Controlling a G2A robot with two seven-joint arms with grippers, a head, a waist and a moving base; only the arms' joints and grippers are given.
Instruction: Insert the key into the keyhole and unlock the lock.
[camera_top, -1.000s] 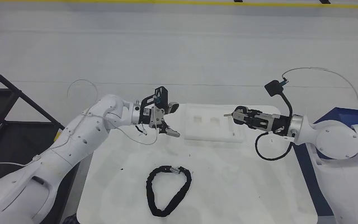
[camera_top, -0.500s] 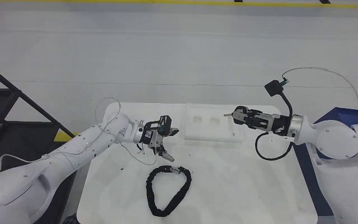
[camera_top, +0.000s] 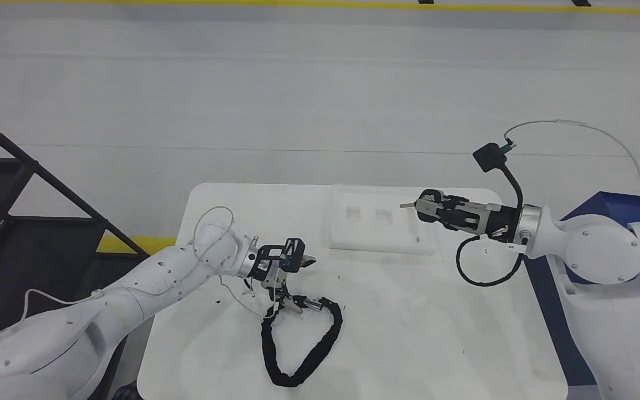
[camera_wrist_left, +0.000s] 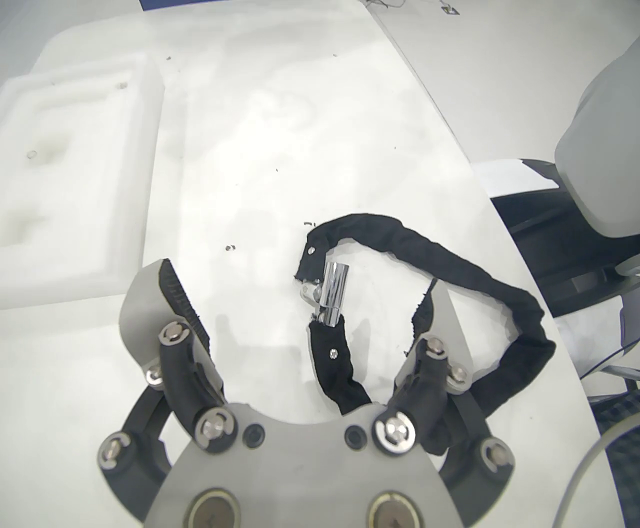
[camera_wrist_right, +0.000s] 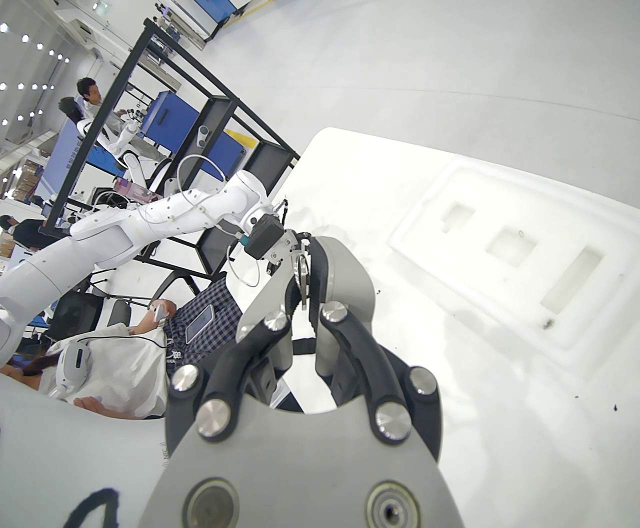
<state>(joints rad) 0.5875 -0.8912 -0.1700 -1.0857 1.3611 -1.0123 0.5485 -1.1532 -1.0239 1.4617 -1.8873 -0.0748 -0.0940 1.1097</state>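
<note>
Top view: left claw spread over chain lock, right claw clamps key by foam tray.

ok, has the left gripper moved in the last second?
Yes. In the top view the left gripper moved from the corner of the foam tray toward the robot, now hanging open over the chain lock.

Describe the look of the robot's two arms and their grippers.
The left arm and right arm have smooth, rounded white shells. The left gripper and right gripper each have a grey metal plate, black linkages with silver pins, and pale fingers with black ribbed pads. A thin white cable loops off the left arm, and a black cable loops off the right.
</note>
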